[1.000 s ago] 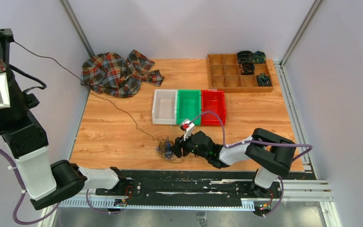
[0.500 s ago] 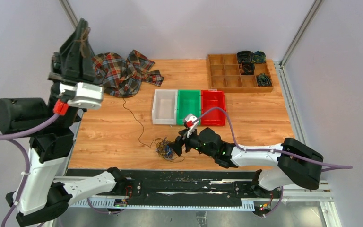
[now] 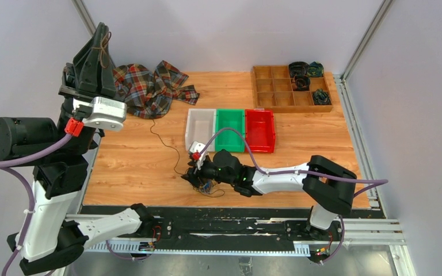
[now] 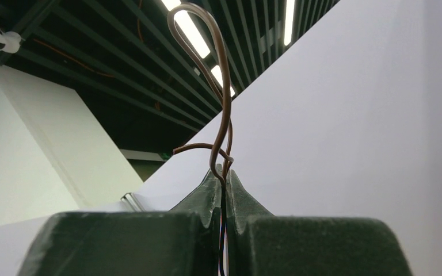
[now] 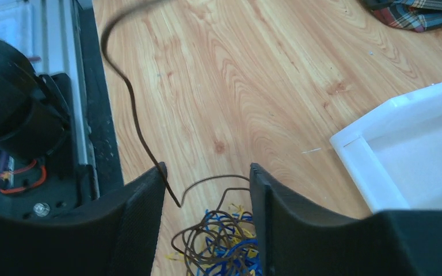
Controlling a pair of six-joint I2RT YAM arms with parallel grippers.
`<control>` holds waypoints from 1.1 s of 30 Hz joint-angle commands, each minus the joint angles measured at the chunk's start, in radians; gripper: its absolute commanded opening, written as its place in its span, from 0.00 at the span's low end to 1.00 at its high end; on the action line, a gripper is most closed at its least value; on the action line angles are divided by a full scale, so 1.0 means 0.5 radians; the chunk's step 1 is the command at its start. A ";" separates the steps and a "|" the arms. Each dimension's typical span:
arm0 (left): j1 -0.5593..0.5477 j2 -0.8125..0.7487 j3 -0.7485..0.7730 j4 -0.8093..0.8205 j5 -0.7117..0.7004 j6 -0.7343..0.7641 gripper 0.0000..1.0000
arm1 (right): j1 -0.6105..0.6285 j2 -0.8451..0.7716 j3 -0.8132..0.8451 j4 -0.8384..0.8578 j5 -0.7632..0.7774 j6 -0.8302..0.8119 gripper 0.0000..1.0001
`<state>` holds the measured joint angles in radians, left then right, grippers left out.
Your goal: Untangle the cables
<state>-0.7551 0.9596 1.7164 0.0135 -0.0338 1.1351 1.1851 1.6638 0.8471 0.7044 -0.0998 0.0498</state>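
Note:
The cables lie as a small tangle (image 3: 206, 186) of blue, yellow and brown wire near the table's front edge. One brown strand (image 3: 162, 137) leads away from it toward the back left. My left gripper (image 3: 101, 34) is raised high at the left, pointing up. In the left wrist view the left gripper (image 4: 224, 175) is shut on the brown cable (image 4: 225, 103), whose loop sticks out above the tips. My right gripper (image 3: 194, 175) is low over the tangle. In the right wrist view the right gripper (image 5: 207, 169) is open, with the tangle (image 5: 230, 247) between its fingers and the brown strand (image 5: 131, 106) beside the left finger.
White (image 3: 200, 130), green (image 3: 230, 130) and red (image 3: 260, 130) bins stand in a row mid-table. A plaid cloth (image 3: 147, 89) lies at the back left, a wooden compartment tray (image 3: 282, 92) at the back right. The white bin's corner (image 5: 403, 144) is close to the right gripper.
The left arm swung in from the far left and now stands raised; the brown strand went from taut to slack. The right gripper slid left over the tangle.

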 commanded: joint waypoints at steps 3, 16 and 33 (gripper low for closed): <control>-0.011 -0.032 0.012 -0.048 -0.057 0.026 0.01 | 0.019 0.005 0.041 0.019 0.031 -0.012 0.23; -0.011 -0.595 -0.978 -0.871 -0.105 -0.638 0.11 | -0.015 -0.629 -0.179 -0.119 0.119 -0.050 0.01; -0.011 -0.929 -1.768 -1.267 0.716 -0.318 0.39 | -0.023 -0.833 0.001 -0.649 -0.165 -0.152 0.01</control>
<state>-0.7551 0.4774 0.8333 -0.6350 0.2031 0.8917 1.1824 1.2415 0.7807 0.4397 -0.1200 -0.0017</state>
